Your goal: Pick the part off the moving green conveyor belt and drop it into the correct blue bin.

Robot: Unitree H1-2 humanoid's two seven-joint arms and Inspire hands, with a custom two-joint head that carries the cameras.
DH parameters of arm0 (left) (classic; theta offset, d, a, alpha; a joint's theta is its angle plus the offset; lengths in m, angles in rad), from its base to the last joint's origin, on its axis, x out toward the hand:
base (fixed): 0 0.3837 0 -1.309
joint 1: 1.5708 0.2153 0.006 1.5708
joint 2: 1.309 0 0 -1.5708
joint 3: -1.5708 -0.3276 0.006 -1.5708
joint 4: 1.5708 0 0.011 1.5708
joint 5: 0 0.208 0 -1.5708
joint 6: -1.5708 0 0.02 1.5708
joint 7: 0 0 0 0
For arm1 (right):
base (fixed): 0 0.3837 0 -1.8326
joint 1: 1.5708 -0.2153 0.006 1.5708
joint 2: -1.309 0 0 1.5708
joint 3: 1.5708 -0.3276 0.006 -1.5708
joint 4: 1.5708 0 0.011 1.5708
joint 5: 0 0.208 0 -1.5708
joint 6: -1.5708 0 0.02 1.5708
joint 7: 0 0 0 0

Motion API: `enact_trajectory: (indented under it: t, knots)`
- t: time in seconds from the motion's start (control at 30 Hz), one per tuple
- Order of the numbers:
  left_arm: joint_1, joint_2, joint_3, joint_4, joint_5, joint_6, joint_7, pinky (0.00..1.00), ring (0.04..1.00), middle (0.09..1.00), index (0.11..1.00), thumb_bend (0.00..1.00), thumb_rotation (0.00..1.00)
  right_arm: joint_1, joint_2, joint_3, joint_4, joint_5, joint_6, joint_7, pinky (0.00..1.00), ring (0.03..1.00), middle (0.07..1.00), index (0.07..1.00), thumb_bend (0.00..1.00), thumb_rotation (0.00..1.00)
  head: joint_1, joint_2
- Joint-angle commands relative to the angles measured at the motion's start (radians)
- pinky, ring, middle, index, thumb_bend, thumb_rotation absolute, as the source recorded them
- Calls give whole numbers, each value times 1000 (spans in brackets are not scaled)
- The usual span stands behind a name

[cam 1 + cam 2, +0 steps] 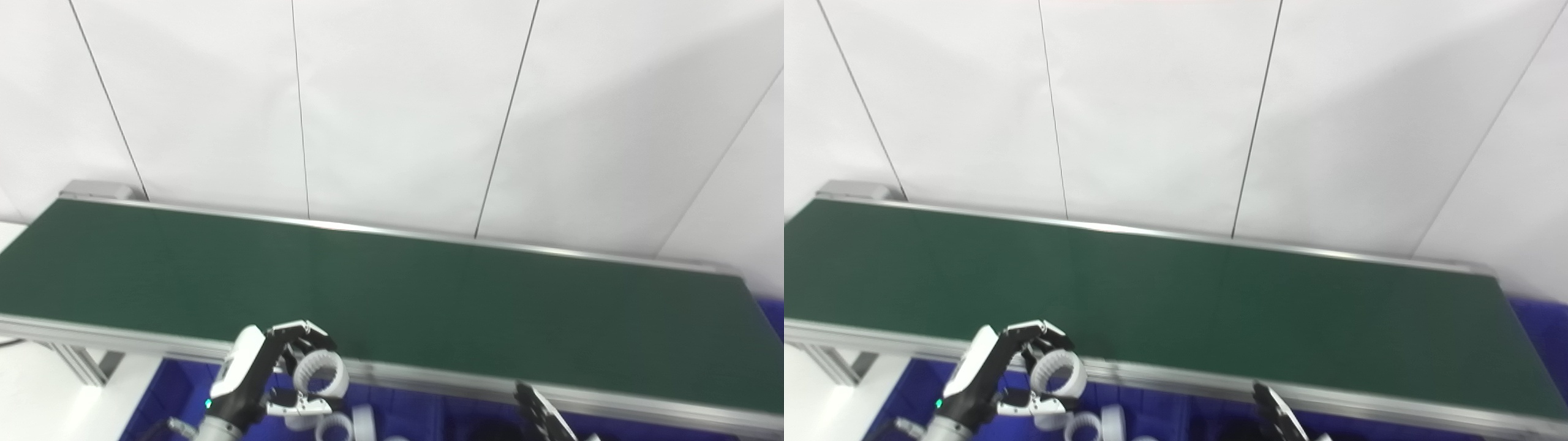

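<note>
A white toothed ring part (320,373) is held in my left hand (263,373), whose fingers and thumb are shut around it. The hand sits just in front of the belt's near rail, above a blue bin (165,392) that holds several similar white rings (334,427). The green conveyor belt (392,294) carries nothing that I can see. My right hand (542,416) shows only as dark fingertips at the bottom edge, right of centre; its state is hidden.
The belt's silver near rail (429,376) runs across the lower picture, with a metal frame leg (79,361) at the left. Blue bin area (772,312) also shows beyond the belt's right end. White wall panels stand behind.
</note>
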Motion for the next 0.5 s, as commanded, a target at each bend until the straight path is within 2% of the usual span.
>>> enact_trajectory:
  t: [0.0,0.13,0.47]
  knots:
    - [-17,15,-7,-3,10,-33,-15,274,355,455,535,488,0,-12,9,0,-43,-2,25,-5,792,865,902,925,755,485,-1,3]
    - [-15,29,-27,-14,53,-3,-60,350,394,470,529,493,0,-15,14,1,-63,-3,49,3,802,869,902,924,769,508,-31,42]
    - [-16,48,-56,-48,79,80,-193,373,398,484,532,494,0,-12,22,1,-129,3,125,21,815,875,898,923,775,502,-77,110]
